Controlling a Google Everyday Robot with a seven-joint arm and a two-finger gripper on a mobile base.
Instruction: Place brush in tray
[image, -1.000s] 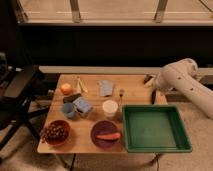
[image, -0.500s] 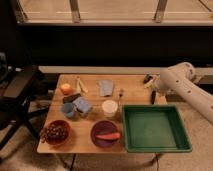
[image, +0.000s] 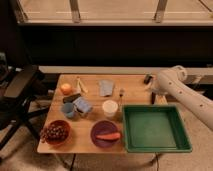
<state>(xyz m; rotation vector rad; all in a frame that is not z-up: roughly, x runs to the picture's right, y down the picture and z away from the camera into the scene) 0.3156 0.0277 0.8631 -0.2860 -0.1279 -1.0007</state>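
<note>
Lower right of frame, nearest me: green tray (image: 124, 127). Left of it, a purple plate (image: 102, 128) w/ a carrot (image: 108, 135). Just past the tray's far rim, right of centre, the brush (image: 152, 97) lies flat on the table (image: 132, 86). Its long axis runs near-to-far, approx vertical in frame; can't tell which end is the head. Same spot as 1 s ago. Gripper (image: 148, 79) hangs just beyond it, jaws apart, holding nothing; the arm has shifted left and lower since then.
</note>
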